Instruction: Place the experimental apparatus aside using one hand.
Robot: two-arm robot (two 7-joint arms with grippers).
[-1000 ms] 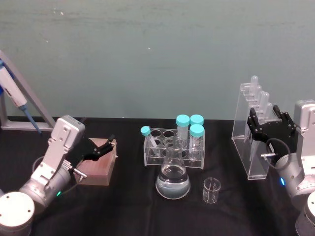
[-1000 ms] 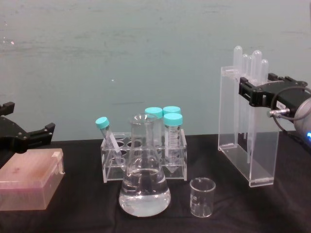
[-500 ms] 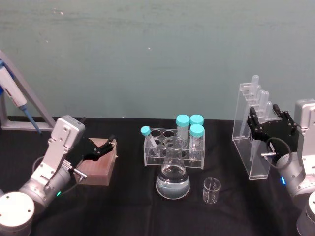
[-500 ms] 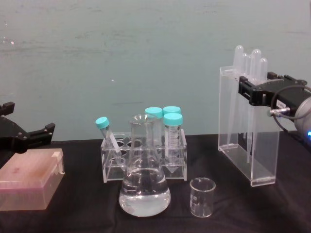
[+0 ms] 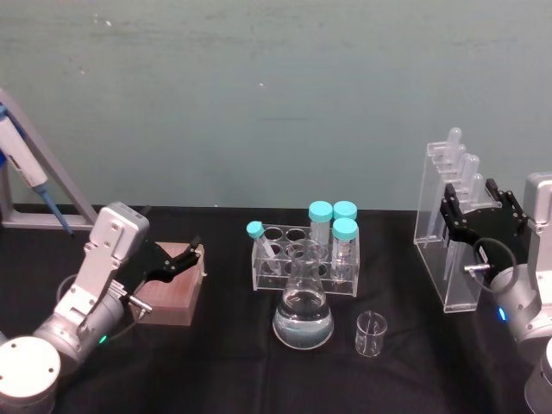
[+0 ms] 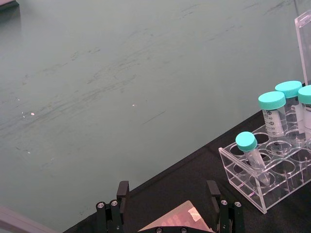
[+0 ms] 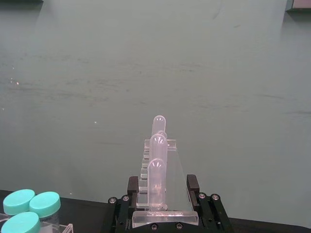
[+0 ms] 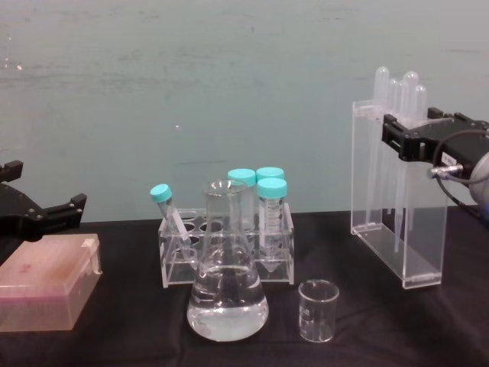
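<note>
Acrylic stand (image 8: 399,229), flask (image 8: 228,302), beaker (image 8: 318,310) — one each

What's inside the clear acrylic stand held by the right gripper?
Long clear pipettes stand upright in the acrylic stand, their bulbs poking above its top. The right gripper, shut on the stand's upper part, covers a stretch of their stems.
</note>
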